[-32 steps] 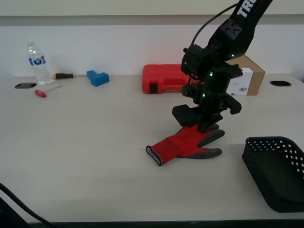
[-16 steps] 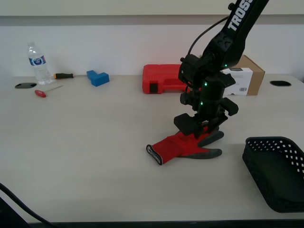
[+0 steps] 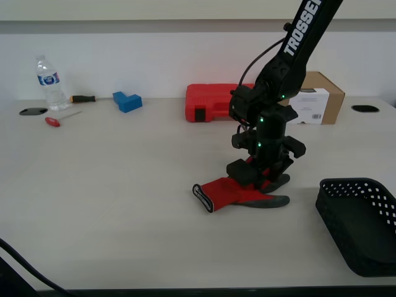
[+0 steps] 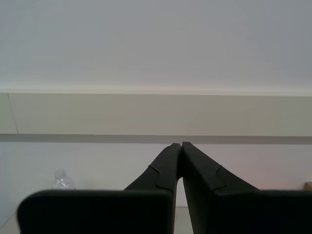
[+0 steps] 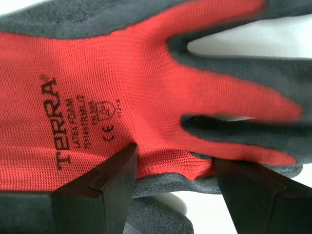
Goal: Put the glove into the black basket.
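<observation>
The red knit glove (image 3: 226,192) lies on the table, black-edged cuff toward the exterior view's left, dark grey fingers (image 3: 272,200) toward the right. My first gripper (image 3: 257,178) is down on its finger end. In the first wrist view the glove (image 5: 97,73) fills the frame, and my first gripper (image 5: 175,153) stands open with its jaws on either side of a fold of red fabric. The black basket (image 3: 359,223) sits at the exterior view's lower right, apart from the glove. My second gripper (image 4: 181,144) is shut and empty, facing a wall.
A red plastic tool case (image 3: 210,102) and a cardboard box (image 3: 318,96) stand behind the arm. A water bottle (image 3: 48,83), a blue block (image 3: 127,101) and two screwdrivers (image 3: 82,98) lie at the far left. Two dark table grommets (image 3: 365,108) sit near the back.
My first gripper has come down and slightly left onto the glove's finger end. The glove is bunched up a little under it. The basket has not moved.
</observation>
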Controlling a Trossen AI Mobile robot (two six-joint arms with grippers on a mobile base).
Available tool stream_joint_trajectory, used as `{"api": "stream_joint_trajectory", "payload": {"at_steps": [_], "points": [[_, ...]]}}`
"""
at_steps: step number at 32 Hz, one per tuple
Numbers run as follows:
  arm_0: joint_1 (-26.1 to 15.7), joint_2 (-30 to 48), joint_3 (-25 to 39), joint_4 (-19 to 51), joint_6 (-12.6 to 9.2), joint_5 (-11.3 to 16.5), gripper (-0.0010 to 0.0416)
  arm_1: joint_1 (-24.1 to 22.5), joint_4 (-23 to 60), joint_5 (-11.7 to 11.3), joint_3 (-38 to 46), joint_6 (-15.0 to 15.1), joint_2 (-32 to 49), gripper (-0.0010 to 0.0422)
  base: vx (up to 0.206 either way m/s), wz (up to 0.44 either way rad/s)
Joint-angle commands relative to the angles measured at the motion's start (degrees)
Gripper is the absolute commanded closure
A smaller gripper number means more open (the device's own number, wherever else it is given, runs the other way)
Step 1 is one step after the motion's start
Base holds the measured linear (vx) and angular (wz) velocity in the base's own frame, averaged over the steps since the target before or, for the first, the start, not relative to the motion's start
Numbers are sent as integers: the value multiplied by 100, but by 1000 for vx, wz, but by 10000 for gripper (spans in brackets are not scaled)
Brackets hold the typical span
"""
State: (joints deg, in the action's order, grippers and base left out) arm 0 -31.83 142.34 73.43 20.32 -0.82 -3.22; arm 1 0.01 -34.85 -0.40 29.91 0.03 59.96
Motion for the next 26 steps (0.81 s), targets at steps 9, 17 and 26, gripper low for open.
{"api": "stream_joint_trajectory", "payload": {"at_steps": [9,17,26], "points": [[-4,22,168,7,2,334,404,0,-33,-4,9,2,2,412,0,0],[-4,-518,162,332,-68,391,407,-2,-33,-4,9,0,2,412,0,0],[72,-2527,-514,1342,-317,155,407,0,4,-28,9,0,2,412,0,0]]}}
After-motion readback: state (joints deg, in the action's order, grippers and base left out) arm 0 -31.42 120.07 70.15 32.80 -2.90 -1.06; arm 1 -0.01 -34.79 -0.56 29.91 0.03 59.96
